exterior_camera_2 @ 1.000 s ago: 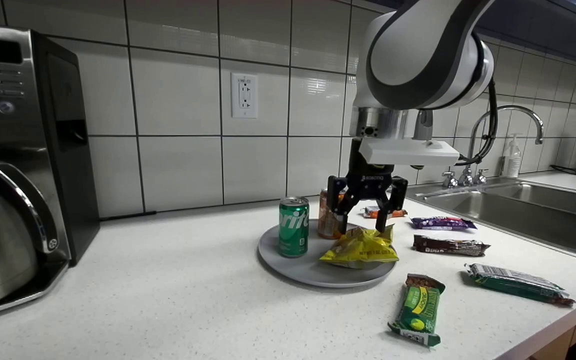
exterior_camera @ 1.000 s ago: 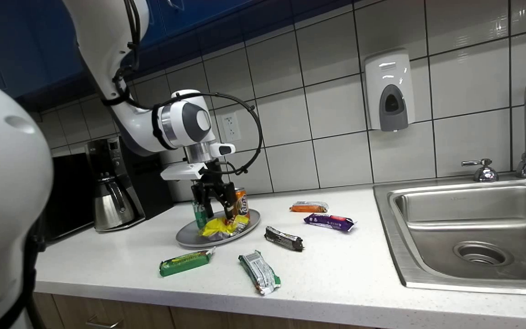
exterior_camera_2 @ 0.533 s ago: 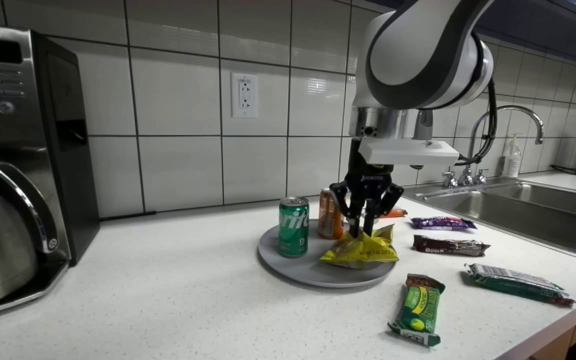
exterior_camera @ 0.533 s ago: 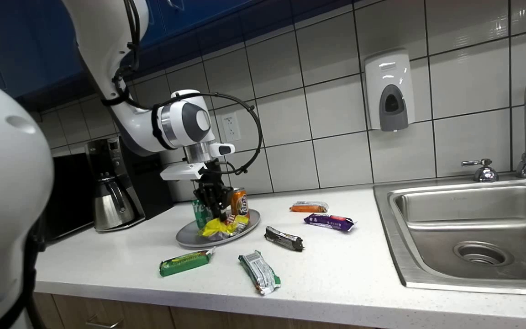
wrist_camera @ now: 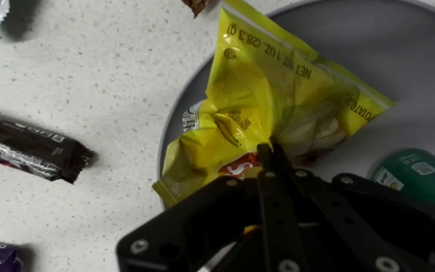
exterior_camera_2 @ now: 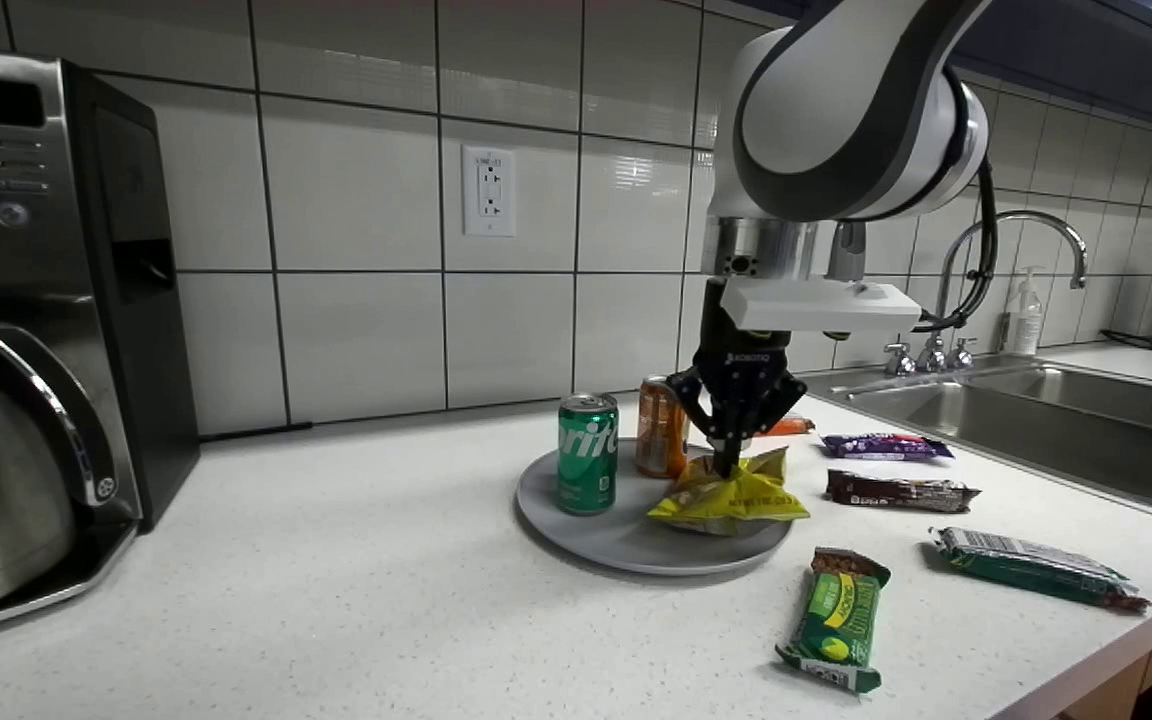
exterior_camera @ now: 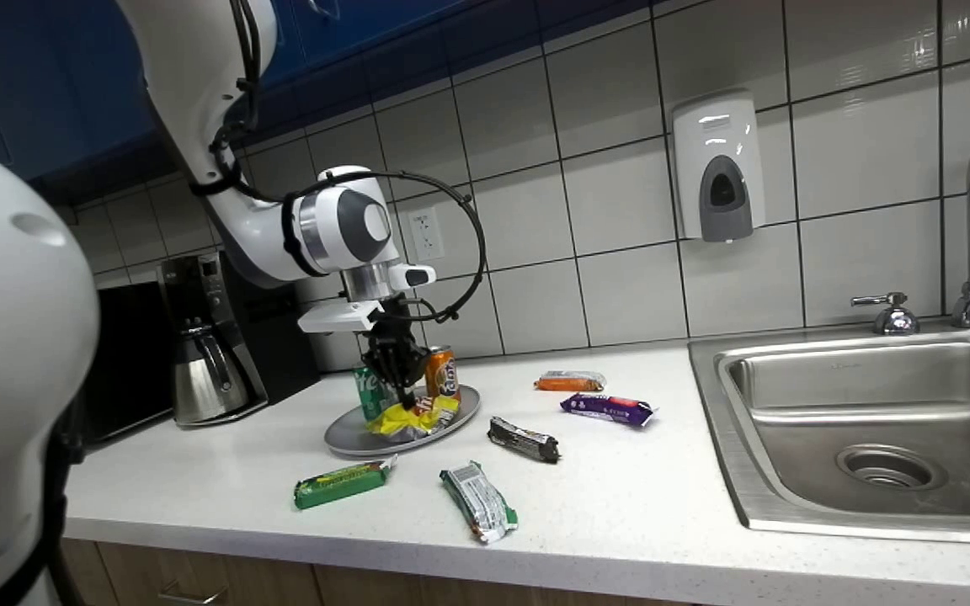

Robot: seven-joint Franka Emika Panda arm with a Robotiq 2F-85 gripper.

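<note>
A yellow chip bag (wrist_camera: pixel 240 87) rests crumpled on the round grey plate (exterior_camera_2: pixel 576 535). My gripper (wrist_camera: pixel 271 148) points down over the bag, its fingers brought together with a fold of the yellow film pinched between the tips; creases run out from that spot. In both exterior views the gripper (exterior_camera_2: pixel 724 465) stands above the middle of the bag (exterior_camera: pixel 418 421). On the same plate, a green can (exterior_camera_2: pixel 588 470) stands upright beside the bag, and an orange can (exterior_camera: pixel 442 374) stands behind, partly covered by the gripper in an exterior view.
Several wrapped bars lie around the plate: a green bar (exterior_camera_2: pixel 841 620), a green-and-white bar (exterior_camera: pixel 478 502), a brown bar (exterior_camera_2: pixel 901 492), a purple bar (exterior_camera: pixel 609 410) and an orange bar (exterior_camera: pixel 569 381). A steel sink (exterior_camera: pixel 736 438) and a coffee maker (exterior_camera_2: pixel 26 250) flank the counter.
The fingers have gone from spread apart to together on the bag. In the last half second, gripper and bag have shifted slightly together, the bag's crease tightening.
</note>
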